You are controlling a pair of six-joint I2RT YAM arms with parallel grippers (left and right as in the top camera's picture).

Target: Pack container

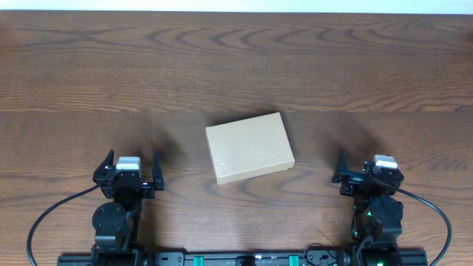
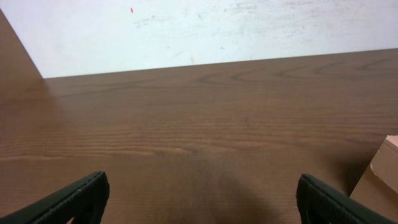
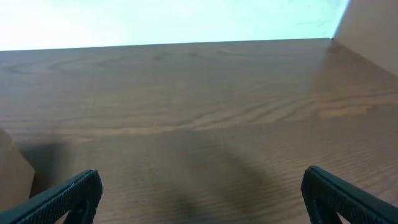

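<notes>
both my left pincer (image 1: 128, 164) and right pincer (image 1: 367, 166) are wide open, empty; i'd pin the closed box (image 1: 249, 148) before lifting its flap.

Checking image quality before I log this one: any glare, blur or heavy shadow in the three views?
Overhead: even light, sharp; the closed tan rectangular cardboard box shows faint speckled sheen, soft shadows beside both arms. Left wrist: the white wall is bright, the box corner soft at frame edge. Right wrist: the wall is washed out, a dim shadow on the brown wooden table.

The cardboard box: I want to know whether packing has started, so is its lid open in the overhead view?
No, the cardboard box lies flat on the table with its lid closed.
</notes>
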